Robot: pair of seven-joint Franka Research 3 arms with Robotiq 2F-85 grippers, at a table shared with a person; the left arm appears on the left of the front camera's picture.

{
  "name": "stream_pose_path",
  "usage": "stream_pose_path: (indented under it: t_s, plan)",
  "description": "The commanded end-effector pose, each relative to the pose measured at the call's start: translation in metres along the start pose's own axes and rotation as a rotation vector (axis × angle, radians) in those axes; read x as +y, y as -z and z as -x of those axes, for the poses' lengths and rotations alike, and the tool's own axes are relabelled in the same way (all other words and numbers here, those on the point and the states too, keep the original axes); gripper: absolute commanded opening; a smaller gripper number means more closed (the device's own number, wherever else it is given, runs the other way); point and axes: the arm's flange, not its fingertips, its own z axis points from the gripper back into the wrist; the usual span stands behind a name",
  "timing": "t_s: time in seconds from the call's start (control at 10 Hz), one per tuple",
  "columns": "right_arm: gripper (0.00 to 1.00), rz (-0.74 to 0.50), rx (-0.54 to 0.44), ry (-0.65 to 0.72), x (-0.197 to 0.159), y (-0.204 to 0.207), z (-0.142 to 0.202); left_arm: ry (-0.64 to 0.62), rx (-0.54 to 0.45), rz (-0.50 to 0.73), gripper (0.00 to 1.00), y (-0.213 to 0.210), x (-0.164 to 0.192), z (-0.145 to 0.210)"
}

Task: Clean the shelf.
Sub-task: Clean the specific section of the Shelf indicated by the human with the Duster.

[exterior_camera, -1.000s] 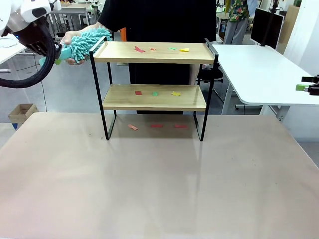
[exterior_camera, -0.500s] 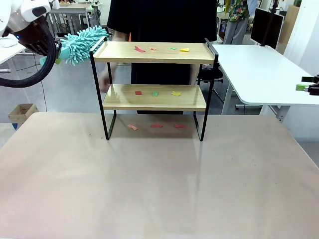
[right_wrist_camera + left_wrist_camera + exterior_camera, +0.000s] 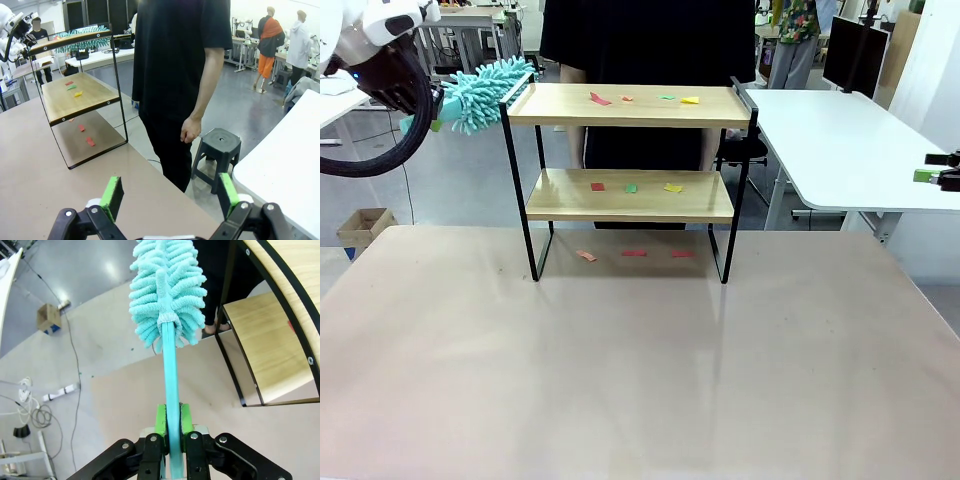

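Observation:
The shelf (image 3: 630, 196) stands at the far middle of the beige table, two wooden boards in a black frame. Small coloured paper scraps (image 3: 630, 187) lie on both boards and on the table under it. My left gripper (image 3: 424, 113) hovers up left of the shelf's top board, shut on the handle of a teal fluffy duster (image 3: 486, 90) whose head nearly reaches the frame's left corner. In the left wrist view the green pads (image 3: 160, 419) clamp the duster (image 3: 167, 290) handle, with the shelf (image 3: 280, 340) to the right. My right gripper (image 3: 170, 197) is open and holds nothing, off the table's right side (image 3: 934, 174).
A person in black (image 3: 650, 40) stands just behind the shelf, one hand (image 3: 190, 134) hanging down. A white desk (image 3: 840, 140) sits at the right, a dark stool (image 3: 218, 145) beside the person. A cardboard box (image 3: 362, 226) lies on the floor, left.
The person's hand, which held the duster head a second ago, has let go and dropped away. The duster now stays in my left gripper alone. Both arms have hardly moved.

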Motion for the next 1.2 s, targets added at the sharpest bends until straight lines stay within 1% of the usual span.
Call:
stream_pose_path:
  t_s: [0.0,0.1,0.2,0.3,0.5,0.7,1.0,1.1]
  plan:
    - [1.0,-0.003,0.002,-0.004,0.001,0.001,-0.002,0.012,-0.005,-0.003,0.0,-0.002,0.001,-0.001]
    - [1.0,-0.003,0.002,-0.004,0.001,0.001,-0.002,0.012,-0.005,-0.003,0.0,-0.002,0.001,-0.001]
    - [1.0,-0.003,0.002,-0.004,0.001,0.001,-0.002,0.0,0.0,0.0,0.13,0.0,0.0,0.0]
    - [1.0,-0.003,0.002,-0.004,0.001,0.001,-0.002,0.034,0.044,-0.032,0.13,-0.023,0.013,0.005]
    - [1.0,-0.003,0.002,-0.004,0.001,0.001,-0.002,0.107,0.191,-0.072,0.13,-0.069,0.035,0.015]
    - [1.0,-0.003,0.002,-0.004,0.001,0.001,-0.002,0.218,0.353,-0.066,0.13,-0.114,0.045,0.029]
    - [1.0,-0.003,0.002,-0.004,0.001,0.001,-0.002,0.449,0.587,0.017,0.13,-0.172,0.034,0.057]
    - [1.0,-0.003,0.002,-0.004,0.001,0.001,-0.002,0.506,0.628,0.092,0.13,-0.182,0.027,0.067]
